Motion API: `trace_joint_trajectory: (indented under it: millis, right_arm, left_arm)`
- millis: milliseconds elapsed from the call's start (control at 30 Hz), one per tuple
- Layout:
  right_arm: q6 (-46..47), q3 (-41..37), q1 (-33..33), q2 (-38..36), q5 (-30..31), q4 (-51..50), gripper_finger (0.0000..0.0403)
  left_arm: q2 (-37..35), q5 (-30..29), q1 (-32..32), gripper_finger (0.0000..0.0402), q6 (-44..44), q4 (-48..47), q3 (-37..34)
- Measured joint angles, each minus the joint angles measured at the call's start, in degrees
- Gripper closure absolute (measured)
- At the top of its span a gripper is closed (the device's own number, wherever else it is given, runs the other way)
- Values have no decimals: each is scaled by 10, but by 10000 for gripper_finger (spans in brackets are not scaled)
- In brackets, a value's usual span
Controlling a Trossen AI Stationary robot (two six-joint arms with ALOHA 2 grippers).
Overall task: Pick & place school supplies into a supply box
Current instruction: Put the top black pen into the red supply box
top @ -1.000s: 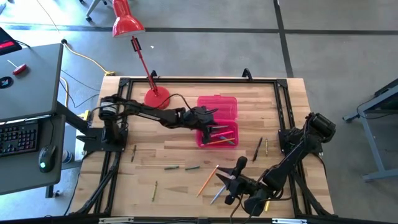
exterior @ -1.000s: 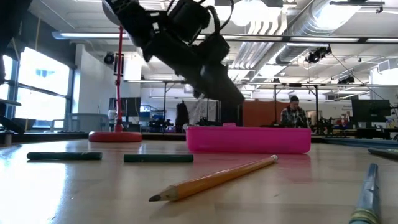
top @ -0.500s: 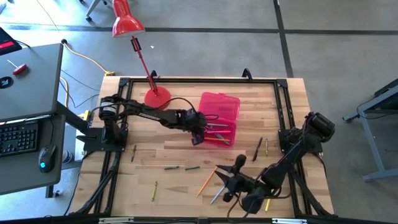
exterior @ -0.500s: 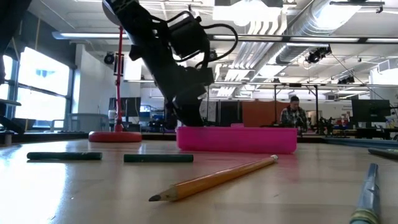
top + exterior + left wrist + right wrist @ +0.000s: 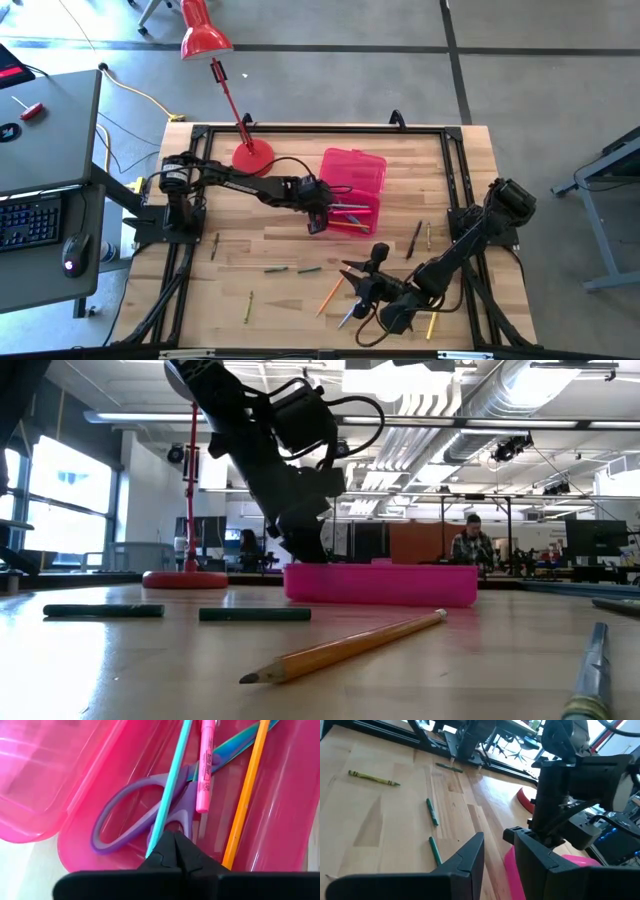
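Note:
The supply box [image 5: 352, 214] is a translucent pink case lying open, its lid [image 5: 356, 170] folded out toward the far side. Inside it lie purple-handled scissors [image 5: 145, 810], a teal pencil [image 5: 170, 785], a pink pen [image 5: 204, 765] and an orange pencil [image 5: 247, 790]. My left gripper [image 5: 318, 219] is shut and reaches down into the box's left end [image 5: 300, 575]. My right gripper [image 5: 358, 278] hovers open near the table's front, above an orange pencil [image 5: 333, 292] and a grey pen [image 5: 348, 316]. My left gripper [image 5: 175, 845] points down into the box with its fingertips shut together. They stand at the teal pencil's end [image 5: 156, 842] and the scissors' handle [image 5: 186, 820]. I cannot tell whether they touch either one.
Loose on the wood lie two green crayons [image 5: 295, 269], a yellow-green one [image 5: 249, 306], a dark pen [image 5: 414, 240] and a yellow pencil [image 5: 429, 236]. The red lamp's base [image 5: 251, 156] stands at the far left. A dark frame [image 5: 320, 129] runs around the table.
My left gripper has gone from over the box's middle toward the table's left, come down at the box's left end and shut. The box has turned a little on the table. My right gripper has shifted slightly toward the far left, still open.

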Motion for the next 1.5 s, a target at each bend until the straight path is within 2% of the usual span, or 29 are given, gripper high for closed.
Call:
trace_joint_trajectory:
  millis: [67, 267, 467, 633, 700, 833, 967, 1067, 1233, 1367, 1500]
  right_arm:
    - [0, 0, 0, 0, -5, 0, 316]
    - [-23, 0, 0, 0, -4, -8, 316]
    - [-24, 0, 6, -12, -47, -43, 316]
    - [70, 1, 7, -40, -86, -176, 316]
    - [123, 1, 7, -54, -113, -230, 316]
    - [213, 1, 9, -76, -171, -378, 316]
    - [253, -4, 20, -95, -216, -485, 316]
    - [248, -34, 34, -119, -238, -491, 316]
    - [284, -132, 39, -198, -361, -496, 316]
    - [305, -217, 0, -263, -441, -493, 316]
    - [276, -266, -59, -290, -512, -478, 316]
  left_arm:
    - [0, 9, 0, 385, -1, 8, 0]
    - [-3, 45, 0, 321, -1, -6, 29]
    - [-4, 103, 0, 309, 24, -191, 149]
    - [-20, 93, -2, 320, 8, -378, 270]
    - [-41, 83, -13, 322, 1, -413, 310]
    - [-105, 19, -56, 323, 1, -473, 348]
    - [-185, -71, -114, 323, -32, -521, 349]
    - [-233, -152, -175, 326, -96, -568, 338]
    - [-291, -276, -283, 327, -229, -603, 300]
    - [-304, -351, -348, 329, -301, -612, 271]
    - [-303, -398, -382, 329, -338, -620, 255]
